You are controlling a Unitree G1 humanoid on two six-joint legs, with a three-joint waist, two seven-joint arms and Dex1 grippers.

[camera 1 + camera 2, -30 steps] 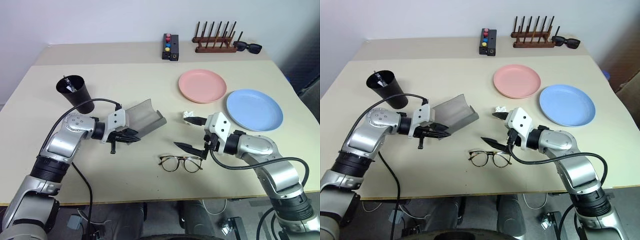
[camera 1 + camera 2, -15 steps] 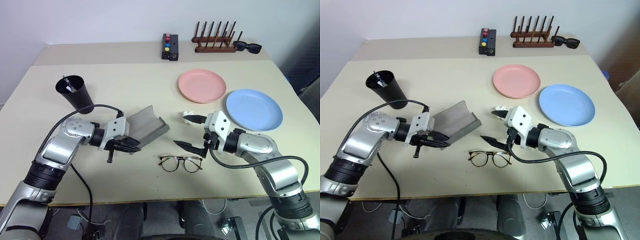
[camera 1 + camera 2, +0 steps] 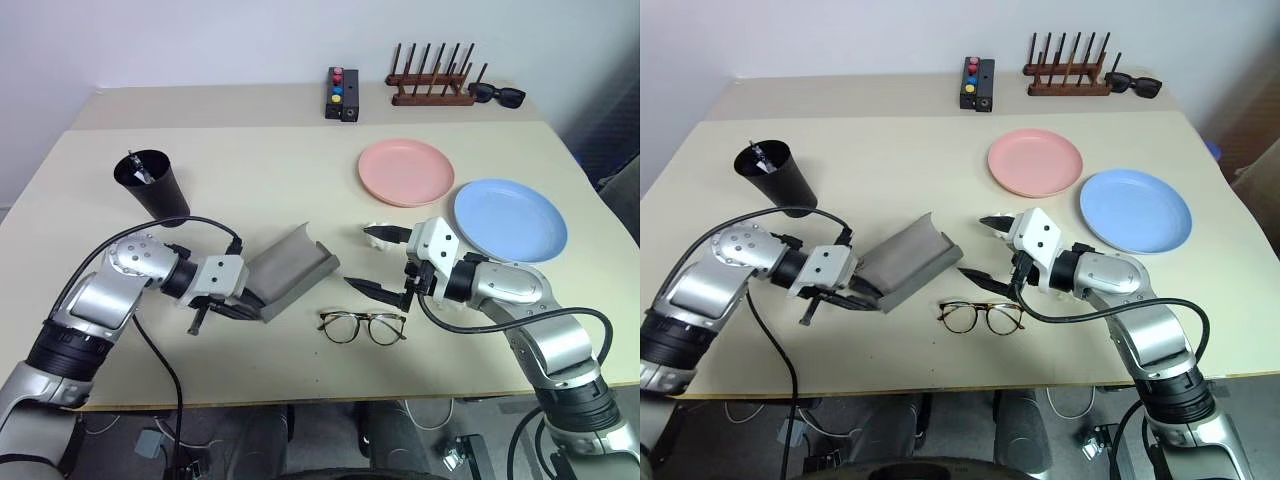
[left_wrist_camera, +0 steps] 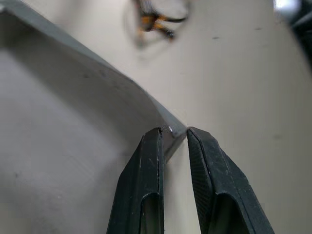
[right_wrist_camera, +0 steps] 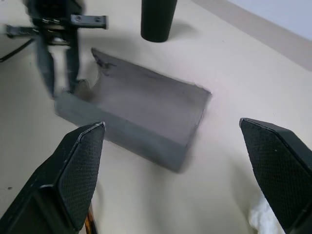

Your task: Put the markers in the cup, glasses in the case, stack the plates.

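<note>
Fingers: left (image 4: 170,134) pinch case (image 3: 290,272) edge; right (image 3: 383,262) spread wide; cup (image 3: 152,185) contents unclear.

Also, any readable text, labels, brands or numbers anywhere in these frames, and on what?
None can be read.
The case, cup and both plates are plain.
The black box with coloured buttons at the back carries no legible marking.

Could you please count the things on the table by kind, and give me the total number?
Plates: 2 (pink, blue)
Cups: 1
Glasses cases: 1
Spectacles: 1
Sunglasses: 1
Wooden racks: 1
Button boxes: 1
Crumpled white scraps: 1
Total: 9
</note>
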